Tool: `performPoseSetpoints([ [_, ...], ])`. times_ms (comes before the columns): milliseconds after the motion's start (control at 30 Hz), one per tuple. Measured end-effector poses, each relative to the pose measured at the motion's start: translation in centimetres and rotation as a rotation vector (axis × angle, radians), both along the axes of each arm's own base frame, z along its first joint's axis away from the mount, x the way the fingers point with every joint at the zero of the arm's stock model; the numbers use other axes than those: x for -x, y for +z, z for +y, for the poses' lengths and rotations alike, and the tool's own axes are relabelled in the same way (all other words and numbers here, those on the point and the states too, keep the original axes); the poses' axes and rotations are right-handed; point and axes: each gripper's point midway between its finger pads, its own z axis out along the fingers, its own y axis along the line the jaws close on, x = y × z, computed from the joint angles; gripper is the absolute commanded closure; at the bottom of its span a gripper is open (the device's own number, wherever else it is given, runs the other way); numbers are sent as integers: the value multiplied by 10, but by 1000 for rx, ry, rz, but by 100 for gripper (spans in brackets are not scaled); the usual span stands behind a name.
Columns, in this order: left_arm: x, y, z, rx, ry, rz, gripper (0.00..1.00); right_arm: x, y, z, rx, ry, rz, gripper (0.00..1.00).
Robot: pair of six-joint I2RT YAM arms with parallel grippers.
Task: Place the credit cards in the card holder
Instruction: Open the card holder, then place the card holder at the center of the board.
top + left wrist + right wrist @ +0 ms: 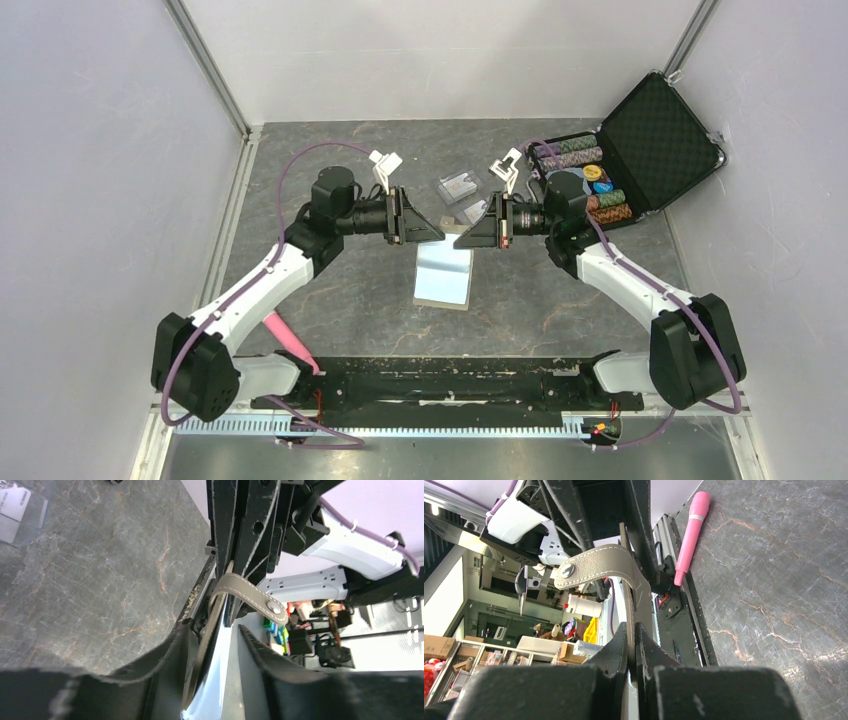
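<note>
Olive-tan grained card holder (594, 567) pinched flat by right claw (633, 635); left claw (212, 640) spread around it.

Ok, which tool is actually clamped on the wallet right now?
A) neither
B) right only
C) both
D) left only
B: the right tool has its fingers pressed shut on the edge of the wallet, while the left tool has its fingers standing apart on either side of it.

surface: grey marbled table (560, 320) | far middle: clear card cases (459, 187) | far right: open black chip case (660, 135) | near left: pink pen (287, 340)
</note>
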Motion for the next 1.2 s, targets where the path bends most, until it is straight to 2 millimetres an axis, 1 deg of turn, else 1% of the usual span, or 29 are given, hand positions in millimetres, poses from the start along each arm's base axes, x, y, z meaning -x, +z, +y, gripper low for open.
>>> performPoseSetpoints([
  [67,-3,-1,-2,7,0,9,82,0,0,0,-1,2,-2,100],
  [133,-5,-4,-5,9,-4,29,97,1,1,0,-2,5,-4,98],
  [167,-6,-6,-6,12,-12,39,98,1,1,0,-1,5,-6,93],
  [200,-6,-6,-7,15,-17,41,98,1,0,0,0,4,-3,86],
  [233,-7,-6,-8,19,-25,39,98,1,0,-1,2,1,1,75],
  [267,-6,-6,-8,20,-29,40,98,0,0,-1,3,0,4,60],
  [333,-6,-7,-8,20,-30,41,98,0,0,-1,2,0,0,37],
  [367,-6,-7,-8,19,-30,42,98,0,0,-1,2,0,4,28],
  [433,-6,-8,-8,16,-32,46,98,-1,2,-2,-1,-4,-9,20],
  [467,-5,-9,-7,14,-36,49,98,-2,3,-3,-2,-7,-14,18],
  [667,3,-11,-6,-7,-73,60,98,-6,8,-4,-5,-13,-42,18],
  [833,11,-5,-6,-4,-126,44,98,-5,1,-3,44,-5,-55,18],
  [967,16,1,-8,-6,-153,25,98,-3,3,4,92,20,-106,19],
  [1000,17,3,-8,-6,-161,24,98,0,3,7,104,33,-121,22],
  [1067,20,5,-10,-9,-172,24,98,2,1,11,127,52,-144,31],
  [1100,22,6,-11,-11,-179,18,98,4,-2,14,148,66,-148,36],
  [1200,26,4,-14,-26,-199,5,98,7,-11,19,199,100,-155,47],
])
